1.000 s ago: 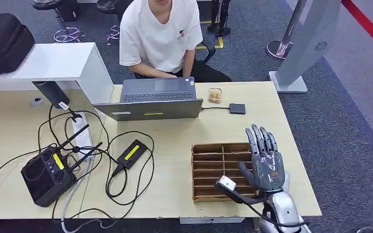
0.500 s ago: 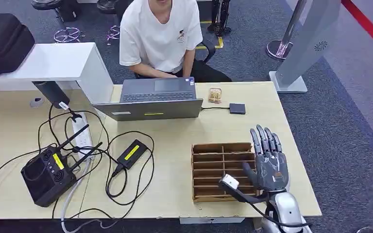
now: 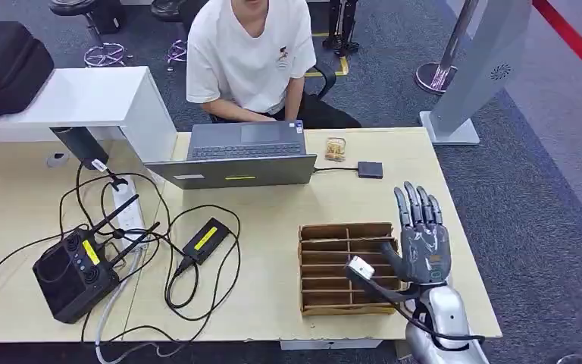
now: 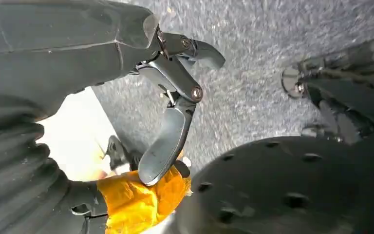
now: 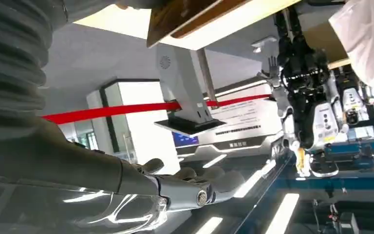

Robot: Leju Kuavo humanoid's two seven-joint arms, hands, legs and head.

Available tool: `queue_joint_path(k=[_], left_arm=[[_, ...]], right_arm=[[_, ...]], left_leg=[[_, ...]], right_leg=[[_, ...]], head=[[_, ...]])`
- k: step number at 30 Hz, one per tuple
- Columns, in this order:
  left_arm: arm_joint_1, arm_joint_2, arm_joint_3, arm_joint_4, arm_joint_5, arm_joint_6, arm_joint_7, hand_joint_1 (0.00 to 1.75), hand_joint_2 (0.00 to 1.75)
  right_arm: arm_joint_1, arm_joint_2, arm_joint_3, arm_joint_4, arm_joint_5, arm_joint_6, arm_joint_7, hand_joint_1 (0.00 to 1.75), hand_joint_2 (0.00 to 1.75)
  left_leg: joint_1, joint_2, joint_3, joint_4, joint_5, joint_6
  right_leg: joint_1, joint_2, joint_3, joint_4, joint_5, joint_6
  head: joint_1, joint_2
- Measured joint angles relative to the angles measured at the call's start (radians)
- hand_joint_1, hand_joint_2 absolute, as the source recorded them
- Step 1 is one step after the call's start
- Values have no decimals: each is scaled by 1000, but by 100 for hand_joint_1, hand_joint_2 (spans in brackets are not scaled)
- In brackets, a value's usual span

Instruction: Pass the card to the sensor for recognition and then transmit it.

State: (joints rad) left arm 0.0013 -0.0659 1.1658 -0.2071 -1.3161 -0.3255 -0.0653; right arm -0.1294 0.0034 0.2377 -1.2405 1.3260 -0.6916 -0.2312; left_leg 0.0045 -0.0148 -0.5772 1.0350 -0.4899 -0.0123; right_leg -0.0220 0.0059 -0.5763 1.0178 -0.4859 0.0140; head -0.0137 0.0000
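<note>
head view: the right hand (image 3: 421, 241) hung over the right end of the wooden desk (image 3: 288, 303), fingers stretched out straight and apart, thumb out to the side, nothing held in it. it sat just over the right edge of a brown cardboard divider tray (image 3: 341, 267) with rows of narrow slots. no card could be made out in the slots or on the desk. a small white block (image 3: 360, 268) on a black cable lay over the tray beside the thumb. farther back a grey laptop (image 3: 239, 155) stood open, with a person in a white shirt (image 3: 248, 53) seated behind it. right of the laptop lay a small dark square box (image 3: 370, 170) on a cable, and just beside it a small tan packet (image 3: 336, 149). on the left part of the desk were a black controller with antennas (image 3: 76, 271), a black adapter with a yellow label (image 3: 206, 240) and loops of cable.

left wrist view: the left hand (image 4: 173, 92) hung over grey carpet (image 4: 253, 63), its fingers apart with nothing between them.

right wrist view: the right hand's fingers (image 5: 195, 187) reached out straight and bare, holding nothing, with a red stripe (image 5: 126, 108) in the room behind.
</note>
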Motion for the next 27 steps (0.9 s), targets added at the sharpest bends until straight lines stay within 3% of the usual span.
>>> queue_joint_path(k=[4,5,15,27], left_arm=[[34,30,19,0,8,-40,-27,0,175],[41,36,21,0,9,-43,-30,0,175],[64,42,48,-3,18,-65,-40,0,175],[73,33,74,-28,18,-83,-42,0,175]], right_arm=[[-29,9,-5,32,-16,-1,-25,0,175],[-35,11,-6,39,-18,-1,-28,175,175],[-75,22,-6,113,-60,-1,-76,175,175],[-101,29,-6,149,-81,-6,-87,175,175]], left_leg=[[0,0,0,0,0,0],[0,0,0,0,0,0],[0,0,0,0,0,0],[0,0,0,0,0,0]], right_leg=[[0,0,0,0,0,0],[0,0,0,0,0,0],[0,0,0,0,0,0],[0,0,0,0,0,0]], head=[[0,0],[0,0],[0,0],[0,0]])
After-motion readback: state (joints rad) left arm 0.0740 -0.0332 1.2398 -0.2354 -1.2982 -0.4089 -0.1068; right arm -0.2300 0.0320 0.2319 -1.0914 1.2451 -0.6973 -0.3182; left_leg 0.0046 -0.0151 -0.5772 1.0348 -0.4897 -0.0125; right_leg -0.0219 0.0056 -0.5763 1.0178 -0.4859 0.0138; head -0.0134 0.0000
